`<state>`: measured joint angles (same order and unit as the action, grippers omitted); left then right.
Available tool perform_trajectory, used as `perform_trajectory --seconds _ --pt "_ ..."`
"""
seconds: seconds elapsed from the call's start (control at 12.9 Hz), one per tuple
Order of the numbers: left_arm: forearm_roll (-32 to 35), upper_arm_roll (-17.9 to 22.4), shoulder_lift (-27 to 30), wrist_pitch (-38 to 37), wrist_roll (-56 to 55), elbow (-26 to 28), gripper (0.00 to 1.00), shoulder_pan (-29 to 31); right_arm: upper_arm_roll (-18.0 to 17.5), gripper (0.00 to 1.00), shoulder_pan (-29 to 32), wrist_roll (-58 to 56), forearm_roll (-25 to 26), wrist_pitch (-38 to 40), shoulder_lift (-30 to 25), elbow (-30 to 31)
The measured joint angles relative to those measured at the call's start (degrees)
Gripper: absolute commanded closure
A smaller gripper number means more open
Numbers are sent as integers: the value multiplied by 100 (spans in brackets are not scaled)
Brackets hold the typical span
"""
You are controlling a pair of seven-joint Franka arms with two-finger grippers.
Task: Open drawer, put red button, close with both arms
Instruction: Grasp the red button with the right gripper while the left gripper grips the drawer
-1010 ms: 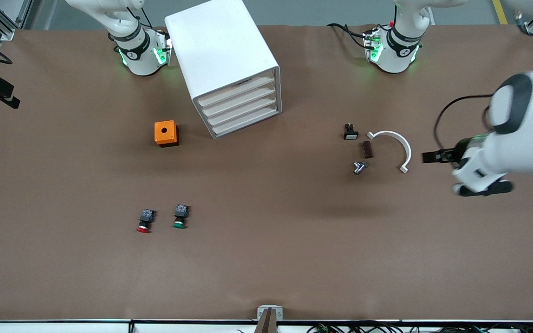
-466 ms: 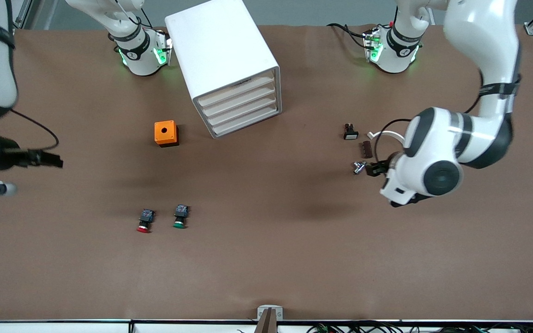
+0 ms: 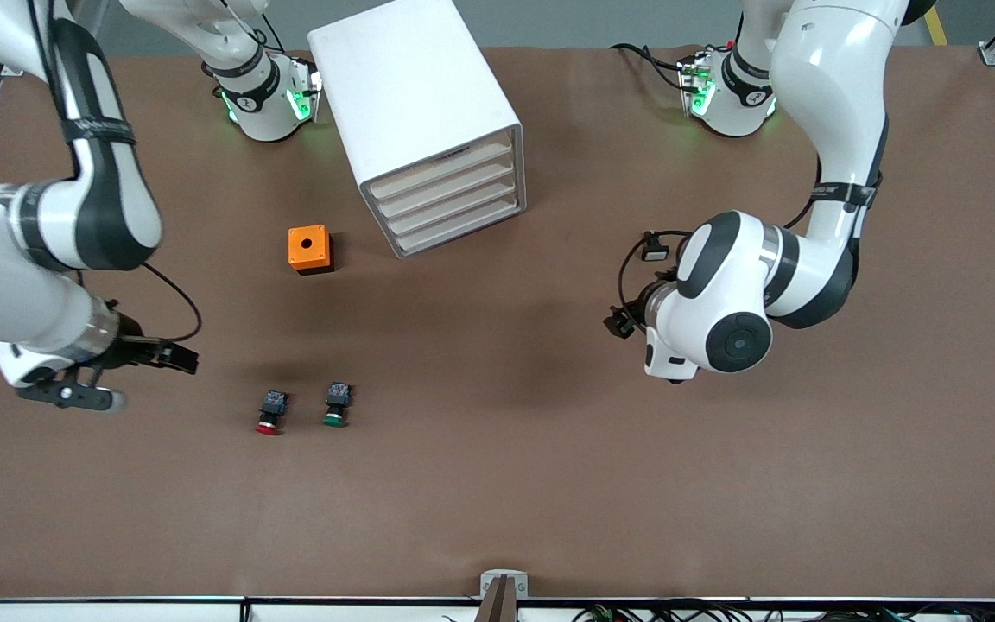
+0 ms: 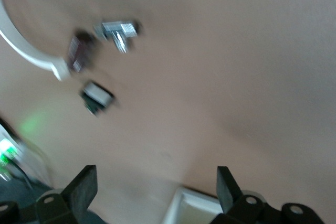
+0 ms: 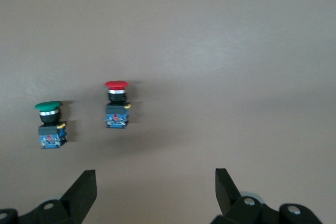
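Red button [image 3: 269, 415] lying on worktop [image 3: 497, 484], just beside green button [image 3: 336, 406]. Drawer cabinet [image 3: 428, 130] shut. Right hand [image 3: 171, 356] hovering near red button, fingers spread, empty. Left hand [image 3: 620, 323] spread, empty. Advice: left hand opening drawer squarely; right avoiding green button.

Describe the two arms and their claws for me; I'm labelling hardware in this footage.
Both arms are glossy white, rounded segments with dark grey joint rings. The left arm and right arm each have a black band with small white lettering and a thin black cable looping to the wrist. The left claw and right claw are black and two-fingered. The bases glow green.
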<state>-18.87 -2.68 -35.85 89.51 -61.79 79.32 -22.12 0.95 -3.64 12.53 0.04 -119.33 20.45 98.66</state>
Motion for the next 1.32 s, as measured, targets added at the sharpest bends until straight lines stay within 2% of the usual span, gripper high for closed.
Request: perform_trajectory --seconds 0.23,0.54,0.85,0.93,1.01,1.09,1.17,1.24,1.32 --pt "-1286 2 -227 -165 -1504 -91 0 -38 -4 0 -260 277 0 -659 454 27" --pt "-2688 -5 -516 -645 -3699 -110 0 -86 -4 0 -302 425 -2 -1616 1082 36" --pt "-3449 -98 -922 -832 -5021 -110 0 -379 -7 0 -481 999 -2 -2263 1707 31" --pt "-3558 -196 -1030 -833 -5234 -110 3 -430 -7 0 -526 1043 -2 -2325 1804 30" --pt "-3642 -307 -1132 -834 -5442 -109 10 -450 -7 0 -541 1052 -2 -2342 1870 28" --pt "-3683 -420 -1228 -835 -5639 -108 16 -455 -1 6 -541 1052 -1 -2344 1919 28" --pt "-3705 -523 -1313 -836 -5822 -107 21 -456 10 17 -540 1052 1 -2344 1945 28" --pt "-3725 -603 -1381 -836 -5979 -107 26 -456 19 33 -540 1052 1 -2334 1952 28" --pt "-3734 -651 -1439 -838 -6103 -105 30 -460 23 61 -540 1052 2 -2319 1952 27"
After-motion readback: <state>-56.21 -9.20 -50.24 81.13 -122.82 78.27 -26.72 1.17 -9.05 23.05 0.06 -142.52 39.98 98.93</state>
